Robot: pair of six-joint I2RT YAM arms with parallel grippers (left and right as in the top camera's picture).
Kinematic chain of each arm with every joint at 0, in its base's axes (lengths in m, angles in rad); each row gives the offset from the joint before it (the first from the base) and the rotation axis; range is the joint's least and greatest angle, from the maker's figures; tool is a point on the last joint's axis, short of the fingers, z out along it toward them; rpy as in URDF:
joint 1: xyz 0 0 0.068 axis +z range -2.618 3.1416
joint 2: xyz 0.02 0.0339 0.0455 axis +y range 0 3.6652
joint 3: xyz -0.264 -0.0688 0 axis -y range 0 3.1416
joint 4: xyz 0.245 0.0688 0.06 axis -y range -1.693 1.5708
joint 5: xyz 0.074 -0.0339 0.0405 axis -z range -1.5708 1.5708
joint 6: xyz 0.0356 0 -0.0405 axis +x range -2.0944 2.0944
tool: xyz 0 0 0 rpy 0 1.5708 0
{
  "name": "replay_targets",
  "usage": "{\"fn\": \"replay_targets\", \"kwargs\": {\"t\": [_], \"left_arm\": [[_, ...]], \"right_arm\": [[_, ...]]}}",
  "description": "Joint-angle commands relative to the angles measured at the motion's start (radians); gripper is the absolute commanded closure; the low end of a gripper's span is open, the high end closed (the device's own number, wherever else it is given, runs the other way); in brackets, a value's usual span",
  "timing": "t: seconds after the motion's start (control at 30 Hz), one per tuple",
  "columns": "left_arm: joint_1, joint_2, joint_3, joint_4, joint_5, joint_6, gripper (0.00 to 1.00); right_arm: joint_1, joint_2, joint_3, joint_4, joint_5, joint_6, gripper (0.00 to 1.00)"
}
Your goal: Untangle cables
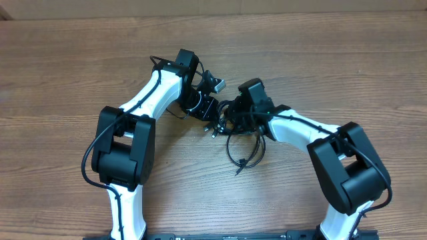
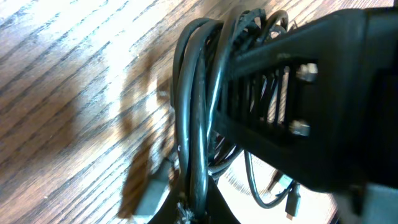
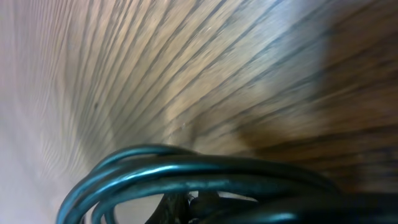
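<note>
The cables point(image 1: 241, 141) are a tangle of thin black cords in the middle of the wooden table, with loops trailing toward the front. My left gripper point(image 1: 212, 113) and right gripper point(image 1: 229, 121) meet at the bundle's top. In the left wrist view several cords point(image 2: 198, 106) run straight up from my left jaws point(image 2: 200, 210), which are shut on them. A small plug end point(image 2: 292, 202) hangs at the lower right. In the right wrist view the looped cords point(image 3: 186, 169) cross just in front of my right jaws point(image 3: 202, 208), which are shut on the bundle.
The right gripper's black body point(image 2: 317, 93) fills the right side of the left wrist view, very close to the left gripper. Thicker black wires run along both white arms point(image 1: 150, 100). Bare wooden table point(image 1: 320, 60) surrounds the arms.
</note>
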Motion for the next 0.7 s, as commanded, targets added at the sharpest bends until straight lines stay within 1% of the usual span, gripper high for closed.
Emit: {"fn": "replay_targets", "kwargs": {"t": [0.0, 0.13, 0.23, 0.37, 0.57, 0.67], "left_arm": [[-0.006, 0.003, 0.015, 0.001, -0.023, -0.014, 0.96], [-0.006, 0.003, 0.015, 0.001, -0.046, -0.014, 0.96], [-0.006, 0.003, 0.015, 0.001, -0.079, -0.014, 0.96], [-0.006, 0.003, 0.015, 0.001, -0.081, -0.014, 0.96], [-0.007, 0.003, 0.015, 0.001, -0.094, -0.014, 0.96], [-0.006, 0.003, 0.015, 0.001, -0.094, -0.014, 0.96]], "right_arm": [[-0.053, -0.037, -0.003, 0.002, -0.237, -0.124, 0.96], [-0.104, -0.037, -0.003, 0.003, -0.374, -0.169, 0.96], [-0.145, -0.037, -0.003, 0.002, -0.487, -0.251, 0.96], [-0.194, -0.037, -0.003, 0.002, -0.618, -0.338, 0.96], [-0.270, -0.037, -0.003, 0.001, -0.751, -0.356, 0.96], [-0.287, -0.037, -0.003, -0.003, -0.760, -0.356, 0.96]]}}
